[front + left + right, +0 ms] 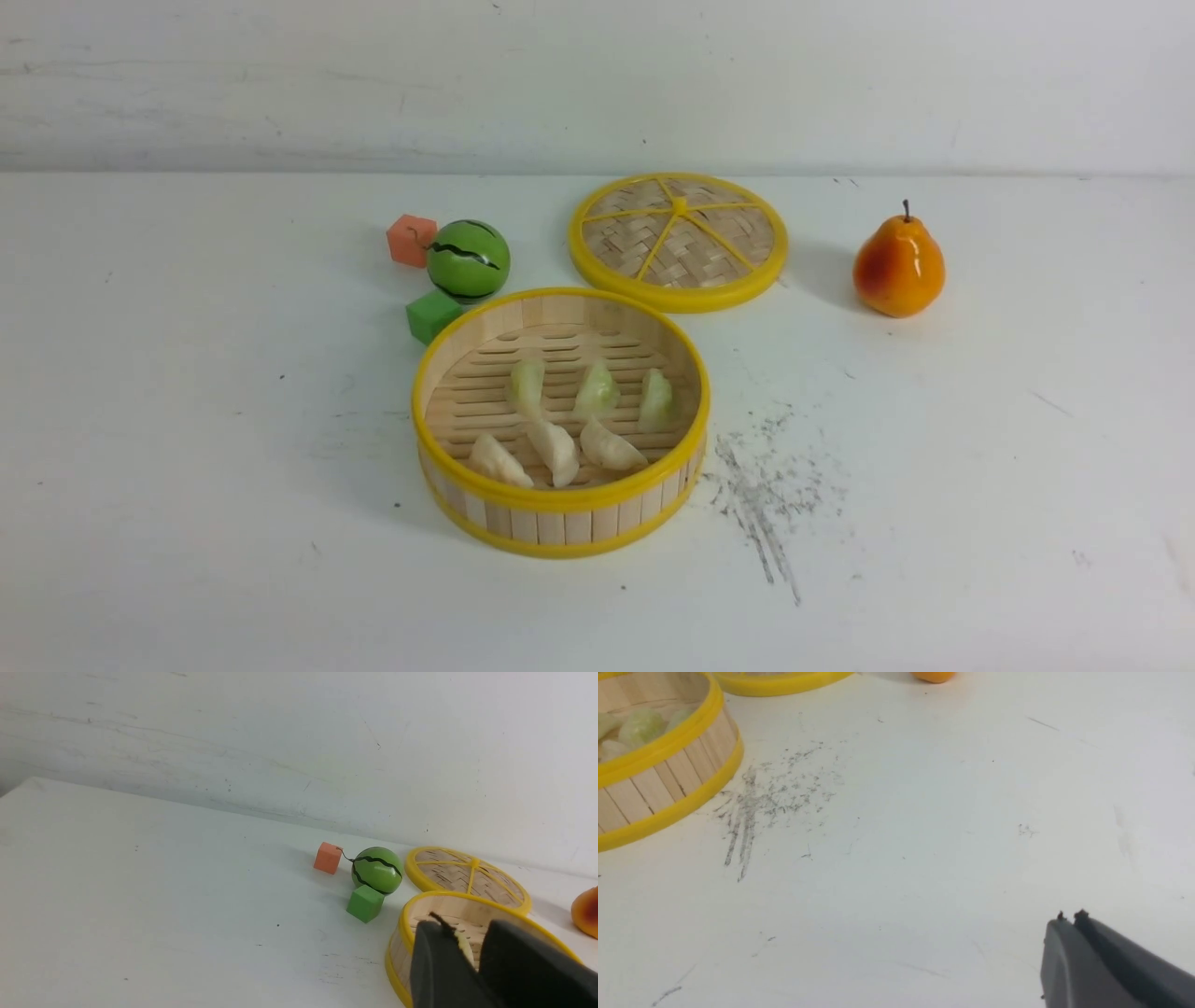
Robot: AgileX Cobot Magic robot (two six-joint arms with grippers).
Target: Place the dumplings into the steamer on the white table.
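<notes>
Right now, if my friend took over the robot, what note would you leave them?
Left end effector: open a little, holding nothing, well short of the steamer.
Right end effector: shut, empty, over bare table.
Things: all six dumplings are in the steamer, three green at the back and three white at the front. The lid lies flat on the table behind it.
Done: every dumpling is in.
Left: nothing for this job, as far as I can see.
</notes>
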